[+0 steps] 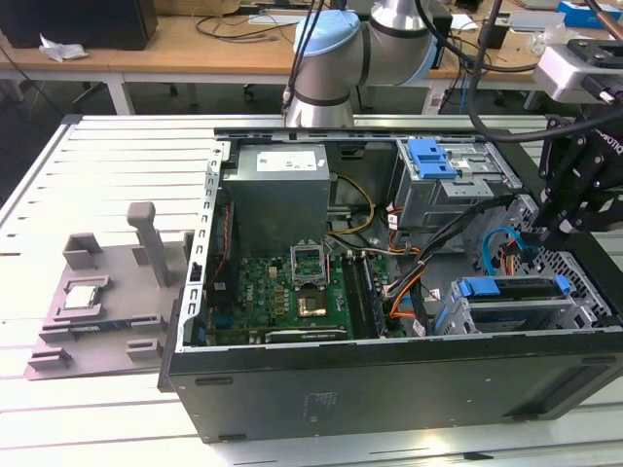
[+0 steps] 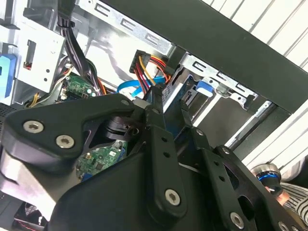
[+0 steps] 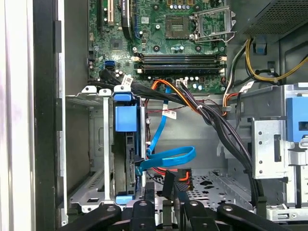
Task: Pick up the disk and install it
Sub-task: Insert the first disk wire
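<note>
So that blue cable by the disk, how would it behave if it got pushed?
The blue cable is a thin flat ribbon lying in a loop, so it would probably flex and spring back rather than resist. One end seems plugged in at the disk, so a push likely bends it without freeing it.

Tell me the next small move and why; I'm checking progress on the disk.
Probably sideways toward the disk: in the first wrist view the tool hangs beside it, by the blue cable, not touching the disk.
</note>
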